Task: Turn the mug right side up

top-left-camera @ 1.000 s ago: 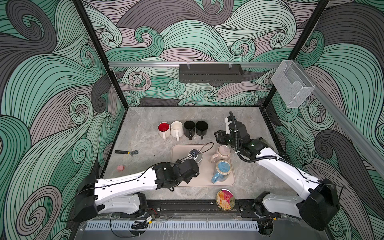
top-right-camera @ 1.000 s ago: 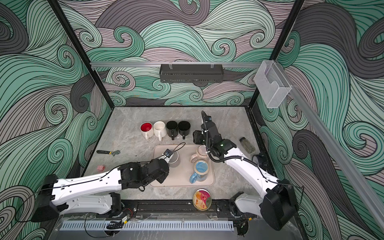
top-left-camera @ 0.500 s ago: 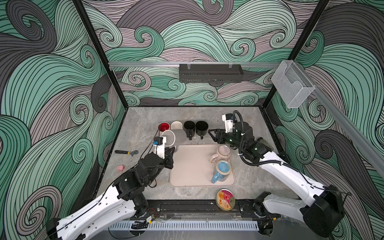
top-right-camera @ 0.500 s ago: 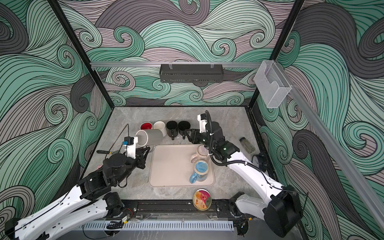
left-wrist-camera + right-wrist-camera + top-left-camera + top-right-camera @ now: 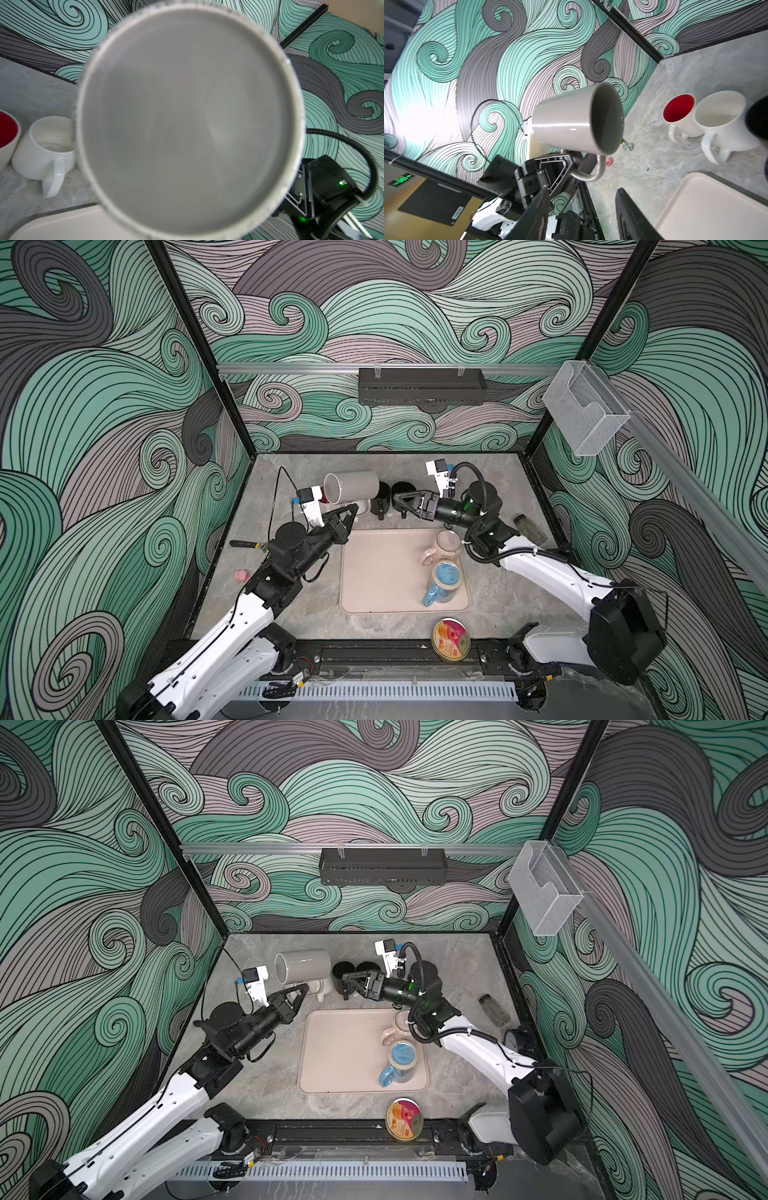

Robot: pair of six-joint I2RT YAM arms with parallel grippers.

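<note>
The grey mug (image 5: 353, 488) is suspended clear of the bench (image 5: 291, 614), above the far left corner of the tray (image 5: 382, 572). It lies roughly on its side, with the mouth facing right, toward the right gripper, and the handle pointing down. The left gripper (image 5: 352, 508) has its fingers clenched on that handle, which is clearest in the right wrist view. In the left wrist view the mug's base fills most of the frame. The right gripper (image 5: 398, 501) hovers just past the tray's far edge, its fingers (image 5: 631, 214) released and apart with nothing between them. A white mug (image 5: 724, 118), a red-lined mug (image 5: 679, 112) and two black mugs (image 5: 343, 968) stand upright behind the tray's far edge. A pink mug (image 5: 446, 545) and a blue mug (image 5: 444, 580) sit on the tray's right side.
</note>
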